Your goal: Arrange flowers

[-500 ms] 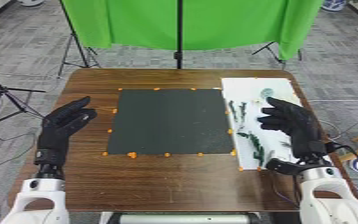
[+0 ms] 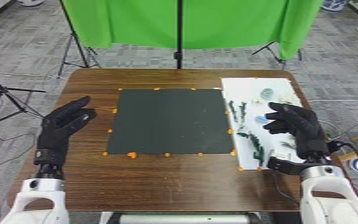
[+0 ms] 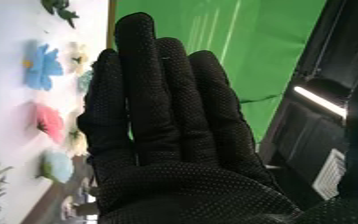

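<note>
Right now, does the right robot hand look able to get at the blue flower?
Probably yes: the right robot hand is open and empty, over the same white surface where the blue flower lies uncovered, though a pale flower beside it might crowd the fingers.

On my feed I have a brown wooden table (image 2: 167, 192); a dark mat (image 2: 171, 122) lies flat at its middle; close along the mat's right side I see a white sheet (image 2: 245, 86), running past it at both the near and far ends; small orange dabs (image 2: 132, 155) dot their edges.
</note>
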